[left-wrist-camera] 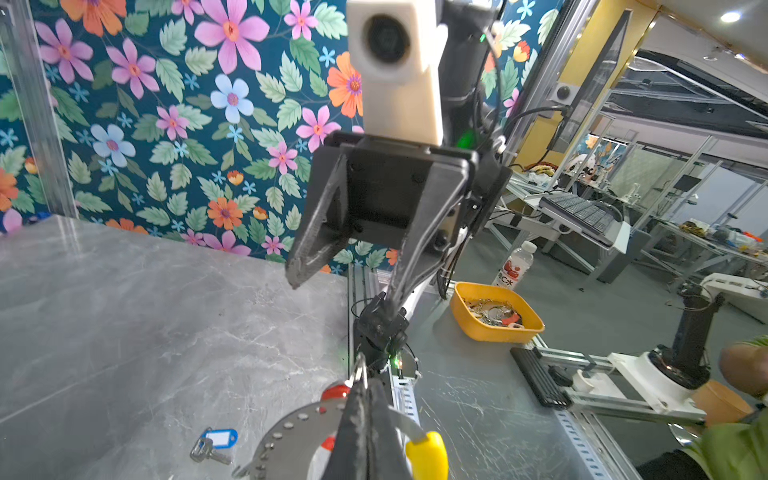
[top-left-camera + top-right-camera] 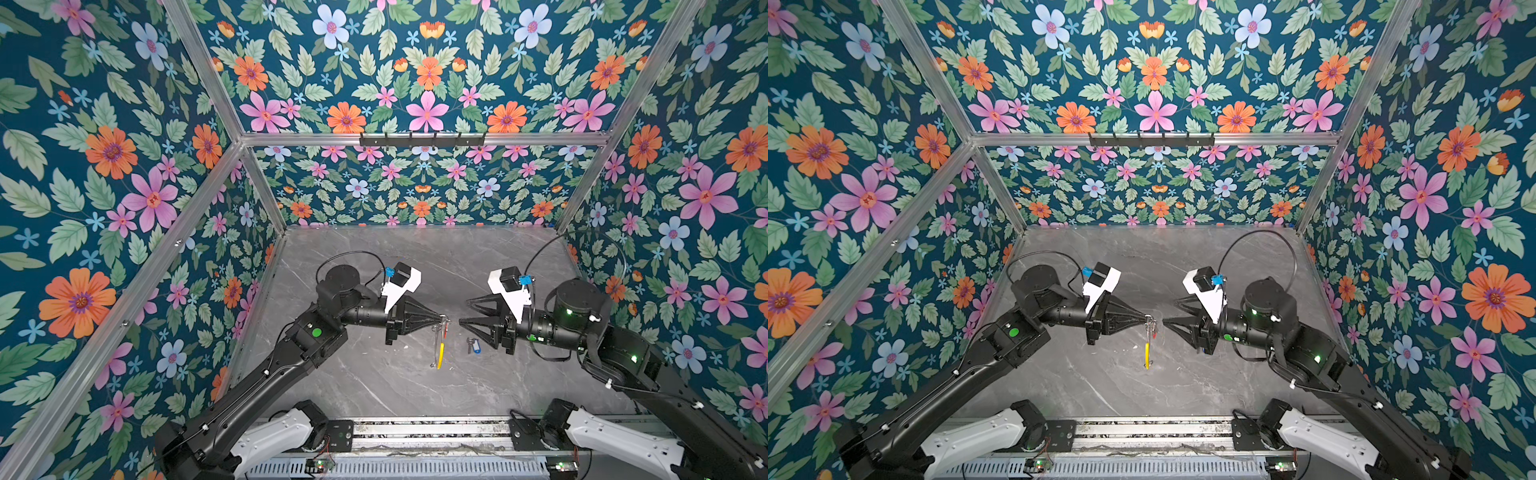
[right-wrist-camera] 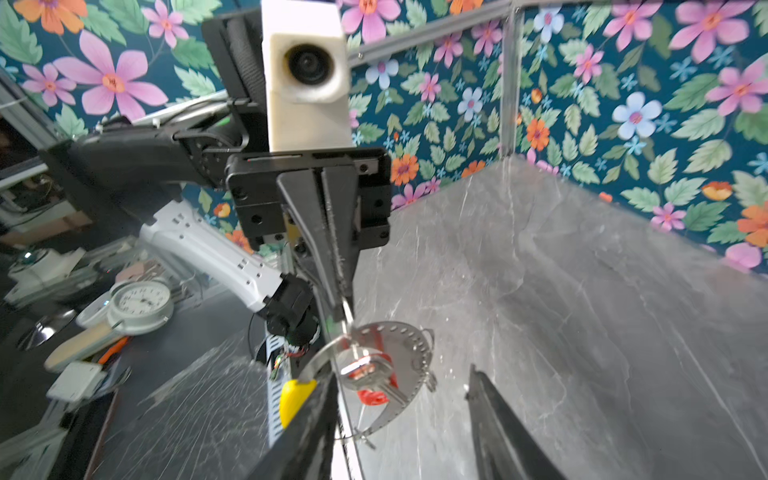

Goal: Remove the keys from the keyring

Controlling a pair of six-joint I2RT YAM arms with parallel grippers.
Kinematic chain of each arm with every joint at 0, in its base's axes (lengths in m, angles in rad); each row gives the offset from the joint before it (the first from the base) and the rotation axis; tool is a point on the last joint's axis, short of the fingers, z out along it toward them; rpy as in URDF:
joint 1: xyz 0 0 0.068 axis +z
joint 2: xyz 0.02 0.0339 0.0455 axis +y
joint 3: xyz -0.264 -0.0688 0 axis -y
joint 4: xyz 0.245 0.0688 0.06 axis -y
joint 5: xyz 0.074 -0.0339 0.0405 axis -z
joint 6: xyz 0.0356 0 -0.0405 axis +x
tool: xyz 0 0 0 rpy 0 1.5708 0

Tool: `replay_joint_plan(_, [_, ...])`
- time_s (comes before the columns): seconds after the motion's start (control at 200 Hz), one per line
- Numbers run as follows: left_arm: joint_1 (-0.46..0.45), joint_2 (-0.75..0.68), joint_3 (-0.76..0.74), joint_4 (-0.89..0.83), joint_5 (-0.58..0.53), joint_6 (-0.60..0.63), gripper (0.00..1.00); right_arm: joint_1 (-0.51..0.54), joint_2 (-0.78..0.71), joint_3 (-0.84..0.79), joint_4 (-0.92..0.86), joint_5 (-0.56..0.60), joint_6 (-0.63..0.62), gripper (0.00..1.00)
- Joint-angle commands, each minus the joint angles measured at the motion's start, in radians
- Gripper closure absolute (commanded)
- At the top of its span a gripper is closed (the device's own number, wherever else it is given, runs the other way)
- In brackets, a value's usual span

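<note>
The left gripper [image 2: 444, 319] pinches the keyring [image 2: 439, 353] above the table [image 2: 374, 270], red key [image 3: 370, 374] on it. The right gripper [image 2: 464, 311] is wide and empty, close by. The blue key [image 2: 473, 345] lies under it.

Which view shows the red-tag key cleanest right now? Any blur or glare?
Right wrist view: red-tag key smeared, glare on the keyring. Left wrist view: left gripper soft, covering most of that key; blue-tag key clear. Both top views: sharp, keyring edge-on, tiny.
</note>
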Motion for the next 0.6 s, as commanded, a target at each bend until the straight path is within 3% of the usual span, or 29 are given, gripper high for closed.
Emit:
replay_joint_plan(0.0, [0.0,-0.028,-0.043,0.212,-0.044,-0.058,1.0,0.0,-0.023,-0.048,0.208,-0.013,0.036,0.42])
replay_joint_plan(0.22, [0.001,-0.01,-0.07,0.305,-0.029,-0.11,1.0,-0.001,0.041,-0.036,0.221,-0.245,0.043,0.41])
replay_joint_plan(0.595, [0.001,-0.011,-0.082,0.338,-0.019,-0.137,1.0,0.0,0.085,-0.031,0.202,-0.284,0.037,0.67])
